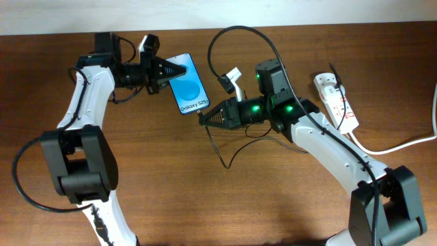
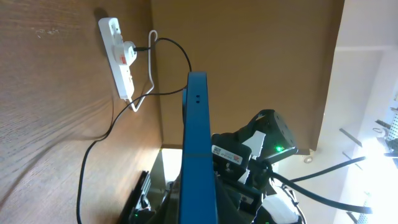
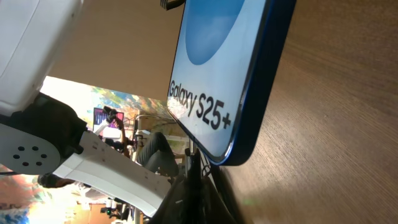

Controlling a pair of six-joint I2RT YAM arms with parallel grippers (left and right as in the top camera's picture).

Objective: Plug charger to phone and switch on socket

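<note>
Phone (image 1: 189, 87), blue "Galaxy S25+" screen, in left jaws; right jaws pinch charger (image 2: 79, 193).

I read this as a robotics lab bench: left arm (image 1: 82, 102), right arm (image 1: 334, 147), wood-grain table (image 1: 171, 191), pale wall (image 1: 54, 14).

The left arm (image 1: 87, 96) and right arm (image 1: 328, 143) are glossy white links joined by bulky black joint housings, with thin black cables (image 1: 16, 179) looping alongside. Two green lights (image 1: 254, 107) glow on the right wrist. The left gripper (image 1: 181, 70) and right gripper (image 1: 203, 118) are black and wedge-shaped.
</note>
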